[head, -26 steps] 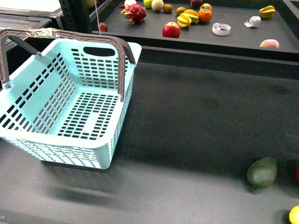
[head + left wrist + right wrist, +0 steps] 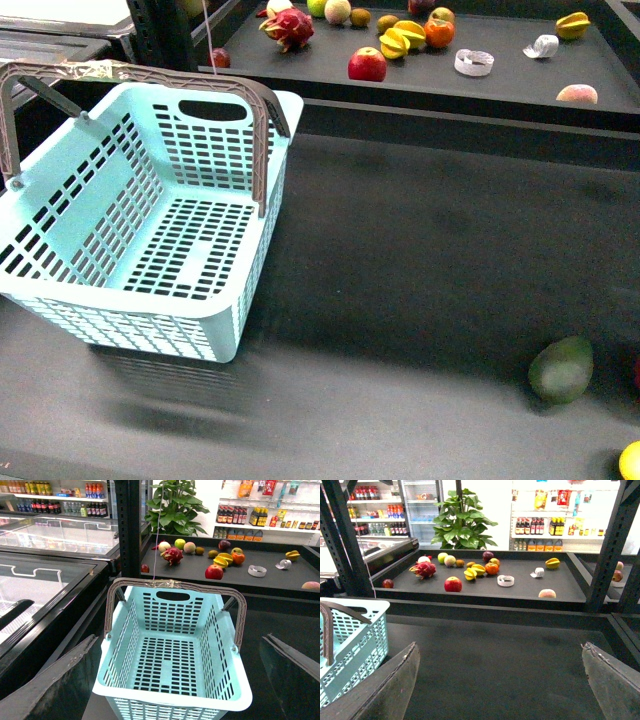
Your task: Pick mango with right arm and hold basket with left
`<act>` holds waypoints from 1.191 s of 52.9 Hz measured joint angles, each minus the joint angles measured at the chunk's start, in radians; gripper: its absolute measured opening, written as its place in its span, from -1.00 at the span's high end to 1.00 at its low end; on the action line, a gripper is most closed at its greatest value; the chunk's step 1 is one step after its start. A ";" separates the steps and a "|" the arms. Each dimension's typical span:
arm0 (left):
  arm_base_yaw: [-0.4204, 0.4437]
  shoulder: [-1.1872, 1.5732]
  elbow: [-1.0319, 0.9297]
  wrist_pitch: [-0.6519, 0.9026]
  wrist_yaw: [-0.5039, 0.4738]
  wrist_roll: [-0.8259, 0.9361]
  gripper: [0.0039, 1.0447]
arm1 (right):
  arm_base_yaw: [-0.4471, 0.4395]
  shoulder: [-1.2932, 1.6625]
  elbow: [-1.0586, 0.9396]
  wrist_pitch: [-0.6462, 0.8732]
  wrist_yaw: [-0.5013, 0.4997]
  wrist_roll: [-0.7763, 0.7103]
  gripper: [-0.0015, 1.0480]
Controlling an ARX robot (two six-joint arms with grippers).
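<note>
A shop — a small supermarket by its look. At the back stand shelves of bottles (image 2: pixel 240 517), glass-topped freezers (image 2: pixel 50 535) run past the bench's (image 2: pixel 420 260) left edge, loose fruit (image 2: pixel 453 584) lies on a display tray (image 2: pixel 520 592) beyond its far edge — and a shopping basket (image 2: pixel 170 696) sits near its left edge.

Light turquoise plastic shopping basket (image 2: pixel 130 318) with slotted sides, standing upright and empty at the left of the dark counter (image 2: pixel 420 260), turned slightly askew. Both grey-brown handles swung up together, arching over its far half. Bright yellow mango (image 2: pixel 631 462) lying at the near right corner, well apart from the basket. Only a small rounded edge visible, the rest cut off.
</note>
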 joint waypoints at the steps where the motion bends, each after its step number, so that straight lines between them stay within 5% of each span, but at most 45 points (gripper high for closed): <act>1: 0.000 0.000 0.000 0.000 0.000 0.000 -0.89 | 0.000 0.000 0.000 0.000 0.000 0.000 -0.85; 6: 0.000 0.000 0.000 0.000 0.000 0.000 -0.89 | 0.000 0.000 0.000 0.000 0.000 0.000 -0.85; 13: -0.123 0.137 0.001 0.080 -0.269 -0.207 -0.89 | 0.000 0.000 0.000 0.000 0.000 0.000 -0.85; 32: -0.155 1.122 0.163 0.782 -0.260 -0.461 -0.89 | 0.000 0.000 0.000 0.000 0.000 0.000 -0.85; 41: -0.183 1.492 0.386 0.803 -0.234 -0.580 -0.89 | 0.000 0.000 0.000 0.000 0.000 0.000 -0.85; 63: -0.240 1.833 0.748 0.745 -0.209 -0.694 -0.89 | 0.000 0.000 0.000 0.000 0.000 0.000 -0.85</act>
